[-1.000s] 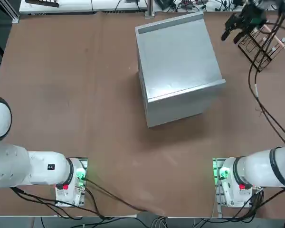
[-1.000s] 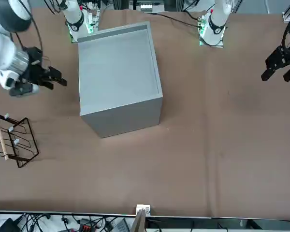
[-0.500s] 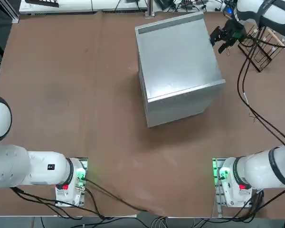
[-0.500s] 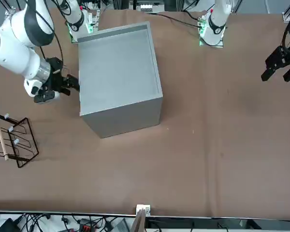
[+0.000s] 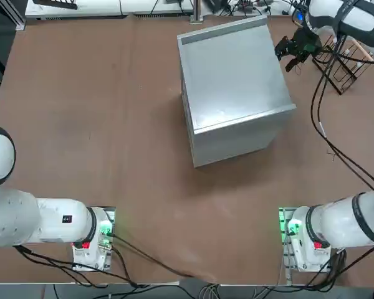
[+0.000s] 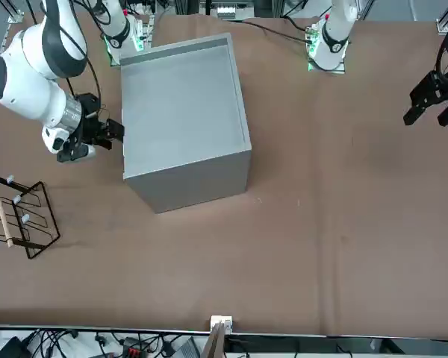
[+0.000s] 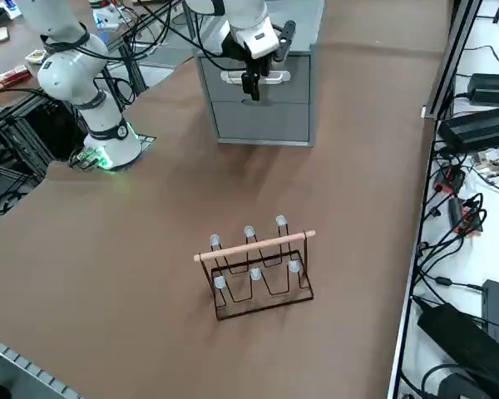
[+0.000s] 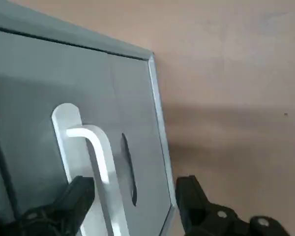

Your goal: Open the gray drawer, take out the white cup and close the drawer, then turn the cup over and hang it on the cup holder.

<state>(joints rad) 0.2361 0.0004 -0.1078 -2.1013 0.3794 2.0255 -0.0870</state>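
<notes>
The gray cabinet (image 5: 234, 75) stands at the far middle of the table, and its gray drawer (image 7: 295, 83) is shut, with a pale bar handle (image 8: 101, 162) on its front. My right gripper (image 5: 290, 51) is open at that front. In the wrist view its two black fingers (image 8: 76, 196) stand either side of the handle without gripping it. The cup holder (image 5: 346, 59), a dark wire rack with white-tipped pegs, stands to the right of the gripper at the table's far right (image 6: 19, 216). No peg carries anything. The white cup is hidden.
A second drawer front (image 7: 262, 120) sits below the handled one. My right arm's black cable (image 5: 336, 131) trails over the table's right side. Boxes and cables (image 7: 482, 91) lie past the table's edge behind the rack.
Over the last second my right gripper moved slightly down and closer to the cabinet's drawer front. It has held nearly still since, its fingers open throughout.
</notes>
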